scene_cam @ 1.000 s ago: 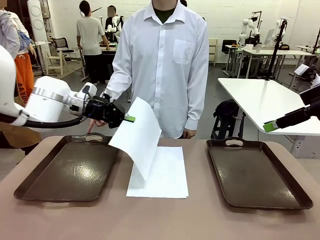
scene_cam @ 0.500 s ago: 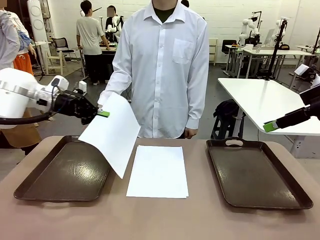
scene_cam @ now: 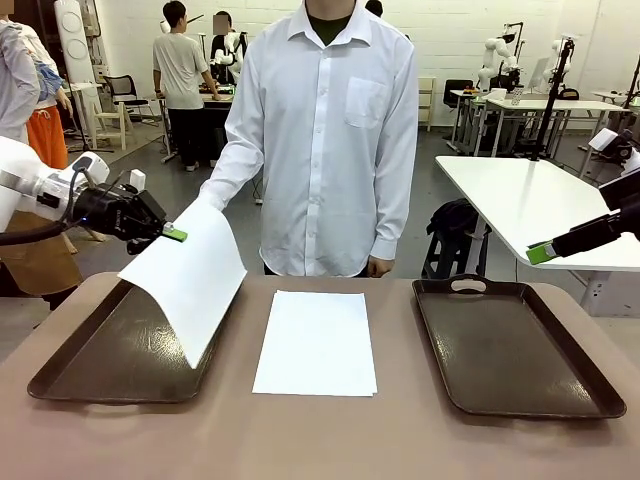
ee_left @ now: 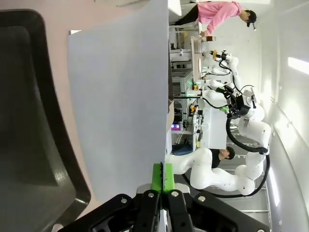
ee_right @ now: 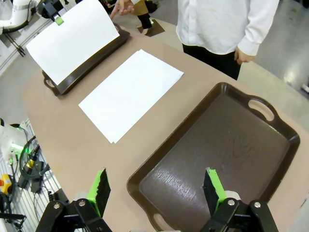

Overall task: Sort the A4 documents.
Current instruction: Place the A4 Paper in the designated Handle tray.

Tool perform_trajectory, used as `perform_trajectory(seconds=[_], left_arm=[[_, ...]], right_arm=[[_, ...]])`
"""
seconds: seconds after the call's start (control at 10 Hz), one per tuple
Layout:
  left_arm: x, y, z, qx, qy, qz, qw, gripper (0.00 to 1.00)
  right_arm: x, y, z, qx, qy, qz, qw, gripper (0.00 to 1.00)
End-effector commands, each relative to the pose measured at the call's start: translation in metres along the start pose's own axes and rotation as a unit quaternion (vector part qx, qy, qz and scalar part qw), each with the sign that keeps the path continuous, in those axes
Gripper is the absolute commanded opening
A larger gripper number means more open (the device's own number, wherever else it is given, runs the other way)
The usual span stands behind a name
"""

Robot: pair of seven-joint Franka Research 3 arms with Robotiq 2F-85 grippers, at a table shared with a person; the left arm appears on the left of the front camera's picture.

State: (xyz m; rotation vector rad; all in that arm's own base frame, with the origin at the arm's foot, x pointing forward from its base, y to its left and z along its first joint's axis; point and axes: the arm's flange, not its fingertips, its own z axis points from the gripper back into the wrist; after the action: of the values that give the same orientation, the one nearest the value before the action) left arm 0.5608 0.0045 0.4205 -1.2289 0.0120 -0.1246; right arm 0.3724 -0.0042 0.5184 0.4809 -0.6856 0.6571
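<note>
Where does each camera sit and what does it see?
Front view: between the arms, facing the person across the table; left arm holds a sheet over the left tray.
Left wrist view: on that wrist, rolled sideways, along shut jaws pinching the sheet.
Right wrist view: on that wrist, looking down past open jaws at the right tray.
Shared: front and right wrist views both show the flat paper between the trays.

Raised sheet (scene_cam: 185, 285) over the left tray (scene_cam: 80, 365), flat sheets (scene_cam: 318, 345) on the table (scene_cam: 320, 440) between it and the right tray (scene_cam: 515, 350) (person (scene_cam: 330, 130) behind).
</note>
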Motion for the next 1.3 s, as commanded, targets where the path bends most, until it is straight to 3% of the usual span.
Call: perform_trajectory(seconds=[0.0, 0.4, 0.6, 0.8, 1.2], left_arm=[[0.009, -0.002, 0.014, 0.021, 0.02, 0.012, 0.999, 0.01], [0.01, 0.02, 0.01, 0.001, 0.004, 0.029, 1.0, 0.01], [0.007, 0.039, 0.01, 0.022, -0.019, 0.065, 0.997, 0.01], [-0.001, 0.056, 0.006, 0.068, -0.028, 0.099, 0.992, 0.01], [-0.012, 0.08, 0.002, 0.193, -0.016, 0.101, 0.976, 0.01]], right_arm=[[0.0, -0.002, -0.002, 0.01, -0.006, 0.0, 1.0, 1.0], [0.0, -0.002, -0.002, 0.01, -0.006, 0.0, 1.0, 1.0], [0.0, -0.002, -0.002, 0.01, -0.006, 0.0, 1.0, 1.0], [0.0, -0.002, -0.002, 0.01, -0.006, 0.0, 1.0, 1.0], [0.0, -0.002, -0.002, 0.01, -0.006, 0.0, 1.0, 1.0]])
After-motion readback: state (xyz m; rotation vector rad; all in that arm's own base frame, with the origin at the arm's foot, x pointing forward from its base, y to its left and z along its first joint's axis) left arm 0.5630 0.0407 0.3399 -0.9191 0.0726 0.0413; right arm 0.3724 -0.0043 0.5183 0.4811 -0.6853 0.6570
